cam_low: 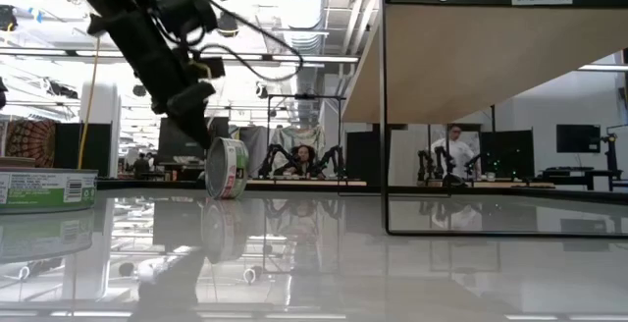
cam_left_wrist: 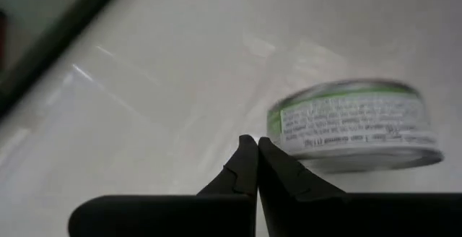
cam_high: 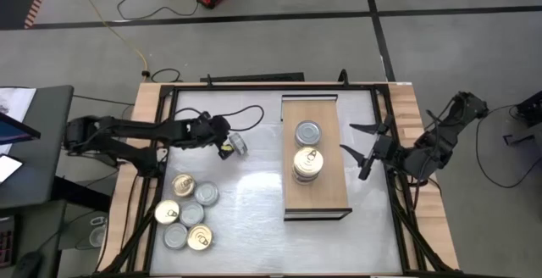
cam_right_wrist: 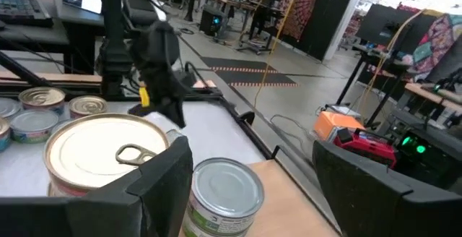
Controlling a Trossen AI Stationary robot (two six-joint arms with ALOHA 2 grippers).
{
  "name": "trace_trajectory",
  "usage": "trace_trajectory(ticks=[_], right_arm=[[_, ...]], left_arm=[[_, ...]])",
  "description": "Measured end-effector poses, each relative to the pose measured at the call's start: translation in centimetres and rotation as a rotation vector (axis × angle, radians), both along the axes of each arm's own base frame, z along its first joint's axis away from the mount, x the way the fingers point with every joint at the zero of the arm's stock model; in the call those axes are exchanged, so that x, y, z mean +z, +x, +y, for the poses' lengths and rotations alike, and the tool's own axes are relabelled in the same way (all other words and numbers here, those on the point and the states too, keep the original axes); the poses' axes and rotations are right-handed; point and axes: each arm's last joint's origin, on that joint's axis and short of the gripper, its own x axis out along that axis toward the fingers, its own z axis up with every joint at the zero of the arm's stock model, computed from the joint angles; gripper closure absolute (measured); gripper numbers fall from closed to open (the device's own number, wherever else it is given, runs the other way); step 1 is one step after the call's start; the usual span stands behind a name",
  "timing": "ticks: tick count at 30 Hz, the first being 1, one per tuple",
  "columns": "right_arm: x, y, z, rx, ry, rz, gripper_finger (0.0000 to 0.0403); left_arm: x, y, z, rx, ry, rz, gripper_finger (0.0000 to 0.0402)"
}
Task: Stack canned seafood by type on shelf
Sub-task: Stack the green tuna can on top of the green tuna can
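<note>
On the shelf (cam_high: 316, 189), a light-wood board lying toward the right of the table (cam_high: 254, 202), a silver-lidded tin (cam_high: 307, 132) is sitting at the far side, and just nearer a stack of tins topped with a gold pull-tab lid (cam_high: 308, 161) is standing beside it. Left of the shelf, a single green-labelled tin (cam_high: 238, 144) is tipping on its edge on the table, its flat face turned sideways. The left claw (cam_high: 225, 141) is hanging right beside this tin with its fingers (cam_left_wrist: 249, 168) clenched together, tips meeting, gripping nothing; whether they are touching the tin is unclear. At the near left of the table, a cluster of loose tins (cam_high: 185, 213) is lying flat, mixing gold and silver lids. The right claw (cam_high: 359, 149) is hovering at the shelf's right edge with its fingers spread wide and released, pointing toward the stack and holding nothing.
</note>
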Motion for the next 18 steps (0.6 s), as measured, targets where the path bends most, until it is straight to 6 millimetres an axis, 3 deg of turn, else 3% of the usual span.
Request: trace_trajectory(ticks=[11,18], right_arm=[[-0.5,0.8,0.6,0.009,-0.006,0.023,0.0092],[-0.4,0.9,0.6,0.011,-0.009,0.018,0.0092]], left_arm=[[2.2,-1.2,-0.7,0.073,0.017,-0.134,0.0396],[2.8,-1.1,-1.7,0.074,-0.107,-0.246,0.0309]])
